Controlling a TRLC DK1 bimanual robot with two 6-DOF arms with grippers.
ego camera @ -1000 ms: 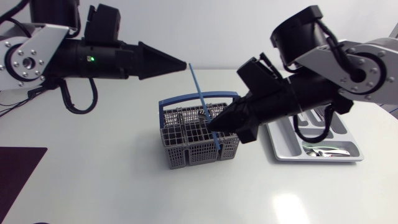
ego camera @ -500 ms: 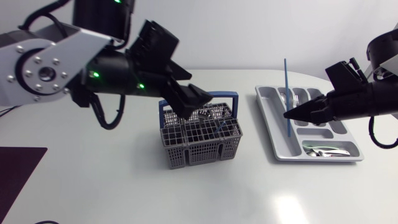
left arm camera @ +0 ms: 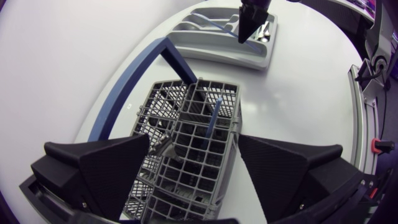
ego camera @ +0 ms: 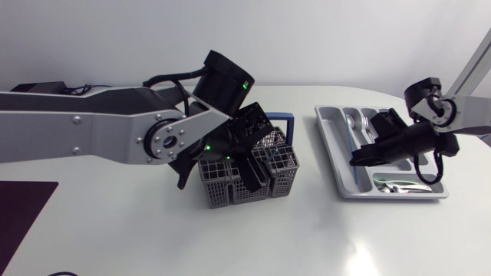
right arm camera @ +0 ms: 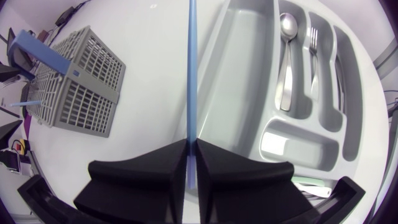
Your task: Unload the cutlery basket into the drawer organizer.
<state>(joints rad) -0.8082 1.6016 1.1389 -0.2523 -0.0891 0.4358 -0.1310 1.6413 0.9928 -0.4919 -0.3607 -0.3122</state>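
Observation:
The grey cutlery basket (ego camera: pixel 222 192) with a blue handle stands mid-table. My left gripper (ego camera: pixel 257 157) hangs open over it, its fingers straddling the basket (left arm camera: pixel 205 162). Inside stand a blue straw (left arm camera: pixel 211 121) and a metal piece (left arm camera: pixel 163 146). At the right lies the grey drawer organizer (ego camera: pixel 391 195). My right gripper (ego camera: pixel 359 159) is low over its left side, shut on another blue straw (right arm camera: pixel 192 74), which lies along the long compartment (right arm camera: pixel 239 93). A spoon (right arm camera: pixel 286 56) and a fork (right arm camera: pixel 314 56) rest in other slots.
A dark mat (ego camera: pixel 23 215) covers the table's front left corner. Shiny cutlery (ego camera: pixel 399 185) lies in the organizer's near compartment. Bare white tabletop stretches between basket and organizer and along the front.
My right arm carried the blue straw from the basket to the organizer and lowered it flat. My left arm came down over the basket and spread its fingers.

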